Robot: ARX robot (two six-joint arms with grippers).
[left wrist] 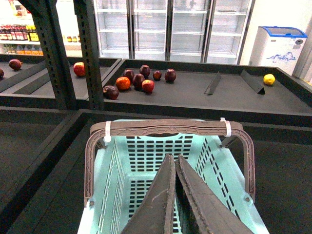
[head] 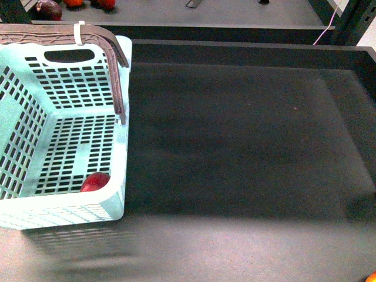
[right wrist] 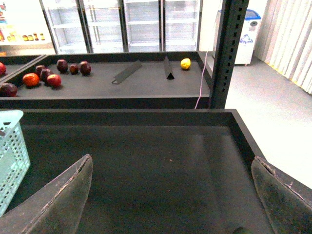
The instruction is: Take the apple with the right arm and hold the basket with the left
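Dark tray (head: 247,135), apple (head: 95,182) in basket (head: 117,200)

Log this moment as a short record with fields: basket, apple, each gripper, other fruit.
basket: pale aqua basket, left end of the dark tray, handle up
apple: red, inside the basket at its near right corner
left gripper: shut, above the basket, holding nothing
right gripper: open, empty, over bare tray
other fruit: cluster on the far shelf, one yellow fruit apart

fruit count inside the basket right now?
1. A red apple lies on the basket floor, in its near right corner. The basket's left side is cropped, so more may be hidden.
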